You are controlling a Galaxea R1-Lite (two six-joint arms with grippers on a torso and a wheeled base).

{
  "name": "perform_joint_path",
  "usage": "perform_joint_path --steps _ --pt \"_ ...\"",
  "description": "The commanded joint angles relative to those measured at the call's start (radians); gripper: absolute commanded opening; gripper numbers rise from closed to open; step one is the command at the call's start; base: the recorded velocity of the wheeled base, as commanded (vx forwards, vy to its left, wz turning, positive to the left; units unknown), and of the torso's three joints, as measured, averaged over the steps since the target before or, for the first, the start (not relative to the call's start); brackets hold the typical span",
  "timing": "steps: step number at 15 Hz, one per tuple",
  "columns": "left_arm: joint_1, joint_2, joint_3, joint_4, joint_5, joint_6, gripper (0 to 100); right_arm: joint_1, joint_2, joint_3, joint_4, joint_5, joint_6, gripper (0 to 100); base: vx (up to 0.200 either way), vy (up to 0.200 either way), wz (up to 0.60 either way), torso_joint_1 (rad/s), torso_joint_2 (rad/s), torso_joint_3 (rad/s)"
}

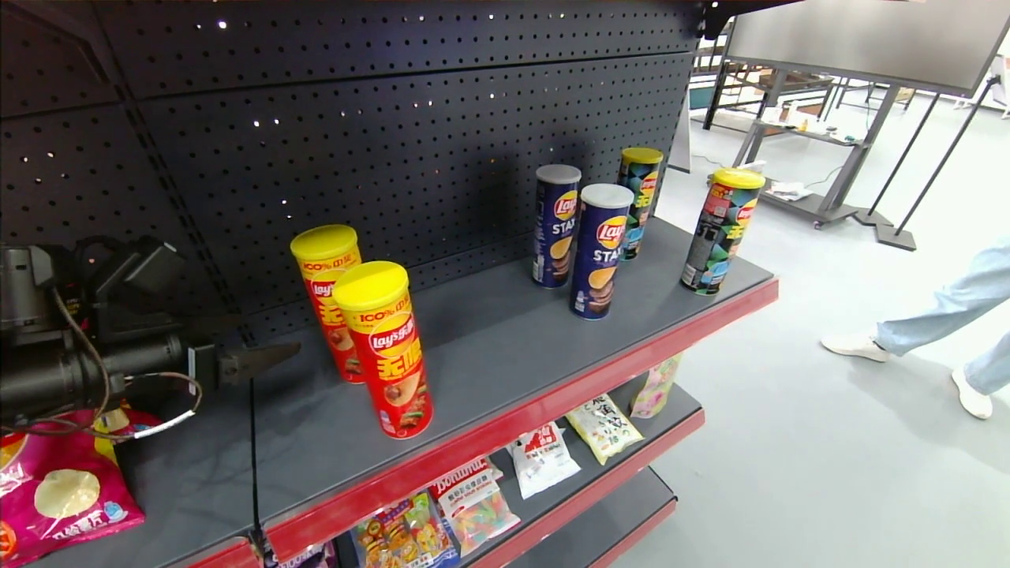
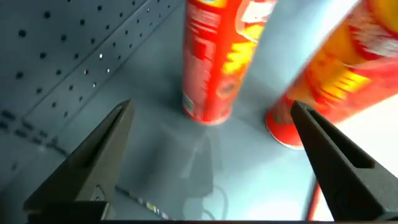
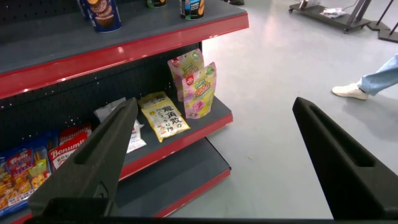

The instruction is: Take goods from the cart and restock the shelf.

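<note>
the left gripper (image 2: 211, 106) is hovering, claw spread and empty, near two red yellow-lidded chip tubes (image 1: 383, 347) standing on the grey metal shelf (image 1: 505, 347); the right gripper (image 3: 214, 102) is hanging spread too.

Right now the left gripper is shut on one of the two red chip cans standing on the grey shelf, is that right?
Not quite. The left gripper is open and holds nothing: the left wrist view shows its jaws spread wide, with both red chip cans standing free on the grey shelf beyond them. The rest is right: two red cans stand on that shelf.
</note>
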Motion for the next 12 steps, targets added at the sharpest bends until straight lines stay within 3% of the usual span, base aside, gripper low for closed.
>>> perform_joint_path --steps 1,2,6,7,9,12 --pt "0.031 -0.176 0.061 0.088 0.042 0.006 100 0.0 0.0 0.0 0.0 0.0 0.0 100 0.0 0.0 0.0 0.0 0.0 0.0" --pt "0.036 -0.217 0.074 0.121 0.065 0.007 100 0.0 0.0 0.0 0.0 0.0 0.0 100 0.0 0.0 0.0 0.0 0.0 0.0" --pt "0.063 -0.599 0.147 0.414 0.179 -0.004 100 0.0 0.0 0.0 0.0 0.0 0.0 100 0.0 0.0 0.0 0.0 0.0 0.0" --pt "0.065 -0.622 0.15 0.43 0.183 -0.004 100 0.0 0.0 0.0 0.0 0.0 0.0 100 0.0 0.0 0.0 0.0 0.0 0.0" --pt "0.057 -0.886 0.157 0.601 0.242 -0.044 100 0.0 0.0 0.0 0.0 0.0 0.0 100 0.0 0.0 0.0 0.0 0.0 0.0" --pt "0.063 -1.122 0.176 0.685 0.243 -0.102 100 0.0 0.0 0.0 0.0 0.0 0.0 100 0.0 0.0 0.0 0.0 0.0 0.0"
